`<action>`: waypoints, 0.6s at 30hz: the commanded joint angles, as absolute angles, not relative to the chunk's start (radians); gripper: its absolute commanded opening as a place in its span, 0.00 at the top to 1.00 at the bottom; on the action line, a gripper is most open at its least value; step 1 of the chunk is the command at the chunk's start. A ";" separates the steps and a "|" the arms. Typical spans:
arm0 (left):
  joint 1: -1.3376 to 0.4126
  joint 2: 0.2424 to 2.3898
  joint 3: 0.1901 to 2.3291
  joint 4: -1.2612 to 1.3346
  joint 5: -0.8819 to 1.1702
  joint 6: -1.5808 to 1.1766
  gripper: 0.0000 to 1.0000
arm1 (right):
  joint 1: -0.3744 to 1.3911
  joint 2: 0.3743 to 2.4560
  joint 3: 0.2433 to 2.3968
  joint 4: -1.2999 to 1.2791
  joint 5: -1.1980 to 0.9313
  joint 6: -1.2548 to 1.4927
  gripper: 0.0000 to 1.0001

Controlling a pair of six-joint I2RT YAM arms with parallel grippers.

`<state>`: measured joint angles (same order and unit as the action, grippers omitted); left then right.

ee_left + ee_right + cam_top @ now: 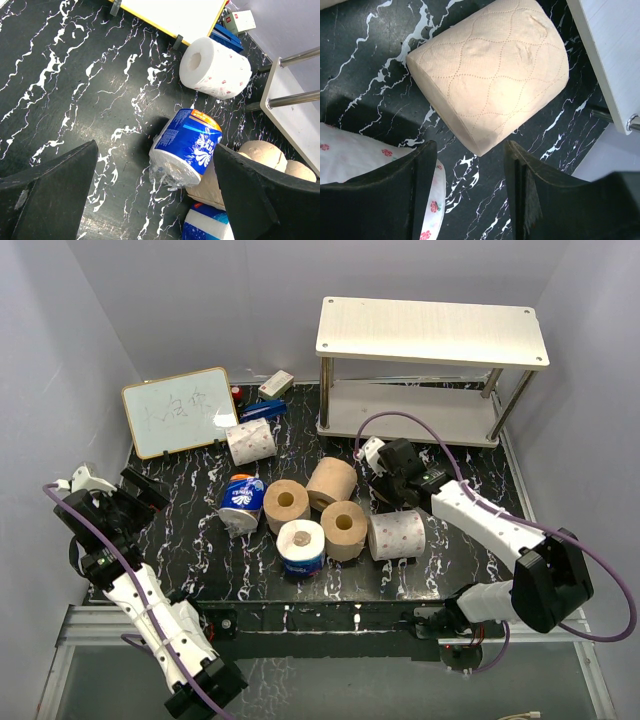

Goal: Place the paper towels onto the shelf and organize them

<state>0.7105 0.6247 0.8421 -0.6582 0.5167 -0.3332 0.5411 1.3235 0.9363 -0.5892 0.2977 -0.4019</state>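
Surface: black marbled table (190,540); we count eight paper towels (344,529) lying loose before the shelf (430,330).
Right gripper (470,147): spread apart, empty; tan roll (490,75) on its side just ahead, contact undetermined.
Left gripper (155,147): spread wide, empty, aimed at blue-wrapped roll (190,142).
Cut off: flowered roll (360,155), at frame edge.
Arms: right extends forward and leftward; left folded at table's left edge.

shelf (432,332) back right | whiteboard (180,410) back left | 1 roll (250,440) beside whiteboard | 7 rolls (331,483) centre
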 commanded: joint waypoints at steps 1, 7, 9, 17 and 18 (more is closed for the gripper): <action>0.718 0.618 0.843 -0.650 0.535 -0.331 0.02 | 0.543 1.312 0.944 -0.509 0.325 -0.379 0.47; 0.721 0.617 0.843 -0.650 0.534 -0.331 0.02 | 0.543 1.312 0.883 -0.457 0.353 -0.383 0.54; 0.720 0.615 0.843 -0.651 0.535 -0.331 0.02 | 0.543 1.325 0.873 -0.454 0.357 -0.373 0.56; 0.723 0.615 0.844 -0.652 0.535 -0.331 0.02 | 0.544 1.350 0.821 -0.401 0.392 -0.365 0.72; 0.723 0.615 0.844 -0.652 0.535 -0.331 0.02 | 0.545 1.353 0.819 -0.391 0.400 -0.366 0.75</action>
<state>0.7162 0.6243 0.8421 -0.6582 0.5163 -0.3332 0.5415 1.3350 0.8387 -0.4778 0.3653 -0.3820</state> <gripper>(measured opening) 0.981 0.290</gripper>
